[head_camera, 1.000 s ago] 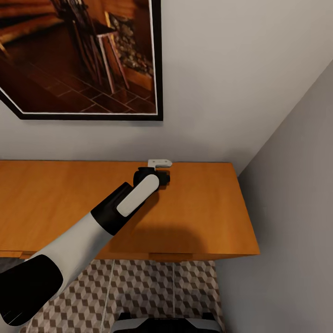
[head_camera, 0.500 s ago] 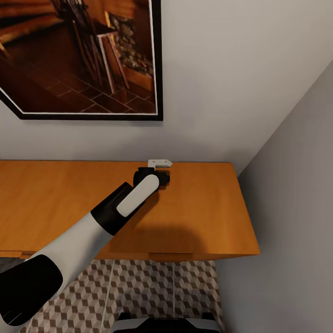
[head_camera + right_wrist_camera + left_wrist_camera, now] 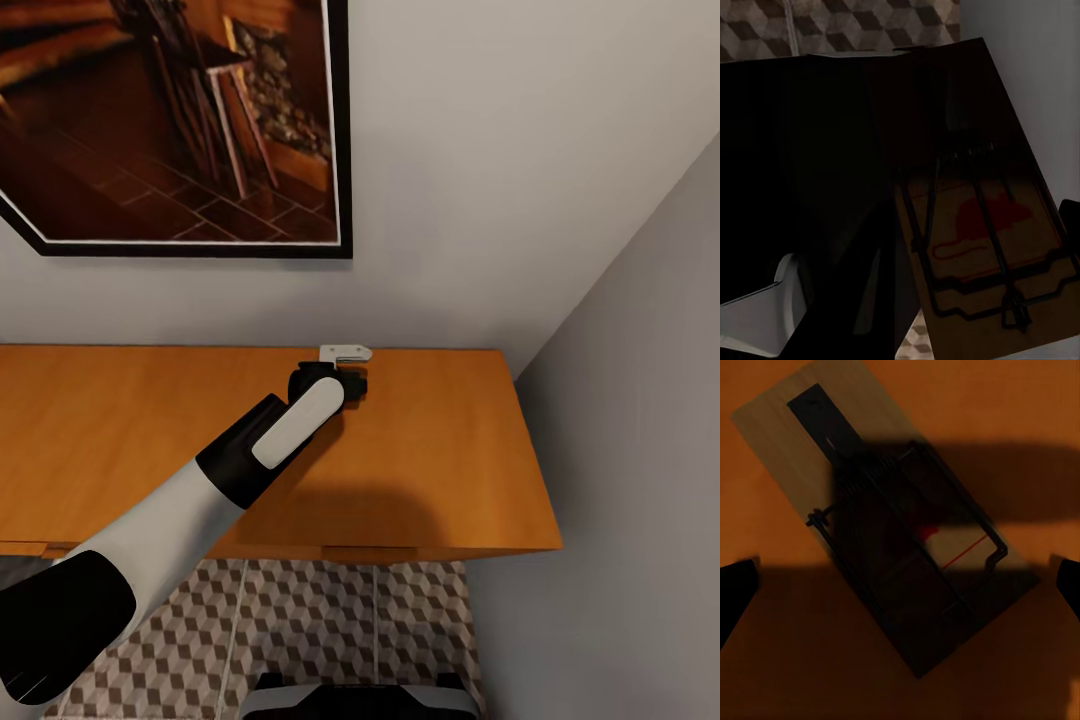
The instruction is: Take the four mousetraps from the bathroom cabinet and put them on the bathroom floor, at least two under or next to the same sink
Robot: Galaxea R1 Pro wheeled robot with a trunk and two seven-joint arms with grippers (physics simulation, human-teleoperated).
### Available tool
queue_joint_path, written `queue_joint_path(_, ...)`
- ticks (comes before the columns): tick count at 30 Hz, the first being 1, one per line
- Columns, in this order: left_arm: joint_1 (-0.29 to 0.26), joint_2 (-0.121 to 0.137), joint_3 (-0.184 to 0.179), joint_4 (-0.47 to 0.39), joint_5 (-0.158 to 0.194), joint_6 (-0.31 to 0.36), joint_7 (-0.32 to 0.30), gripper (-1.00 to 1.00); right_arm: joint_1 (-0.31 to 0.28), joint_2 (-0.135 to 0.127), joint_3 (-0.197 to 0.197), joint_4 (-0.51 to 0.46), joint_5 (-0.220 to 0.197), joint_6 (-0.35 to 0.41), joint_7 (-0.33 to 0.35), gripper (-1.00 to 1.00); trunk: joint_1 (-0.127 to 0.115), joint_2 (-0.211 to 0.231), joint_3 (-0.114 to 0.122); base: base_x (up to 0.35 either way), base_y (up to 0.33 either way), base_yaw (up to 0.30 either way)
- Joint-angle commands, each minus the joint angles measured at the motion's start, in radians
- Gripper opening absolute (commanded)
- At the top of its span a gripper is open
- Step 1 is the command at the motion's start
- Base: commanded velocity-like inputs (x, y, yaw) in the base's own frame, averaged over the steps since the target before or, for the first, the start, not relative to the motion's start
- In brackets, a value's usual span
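Orange-brown cabinet (image 3: 440,450) fills the head view; the left wrist view reveals a mousetrap (image 3: 881,521) between released left jaws. Left arm reaches forward over it; right jaws grasp a second mousetrap (image 3: 982,247).

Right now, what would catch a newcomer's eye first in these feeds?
The left arm stretched across the orange cabinet, its gripper at the back edge by the wall. Directly below that gripper lies a mousetrap on the wood, fingertips spread either side. A second mousetrap sits close against the right wrist camera, and a dark framed picture hangs above.
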Motion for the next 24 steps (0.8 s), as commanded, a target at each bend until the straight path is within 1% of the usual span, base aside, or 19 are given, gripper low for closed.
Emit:
queue_joint_path(1, -0.001, 0.0, -0.001, 0.0, 0.008, 0.003, 0.009, 1.0, 0.0, 0.0, 0.009, 0.001, -0.01, -0.003, -0.003, -1.0, 0.001, -0.001, -0.002, 0.0, 0.0, 0.0)
queue_joint_path(24, -0.001, 0.001, -0.001, 0.008, 0.009, 0.003, 0.009, 1.0, 0.0, 0.0, 0.009, 0.001, -0.01, -0.003, -0.003, -1.0, 0.001, -0.001, -0.006, 0.0, 0.0, 0.0)
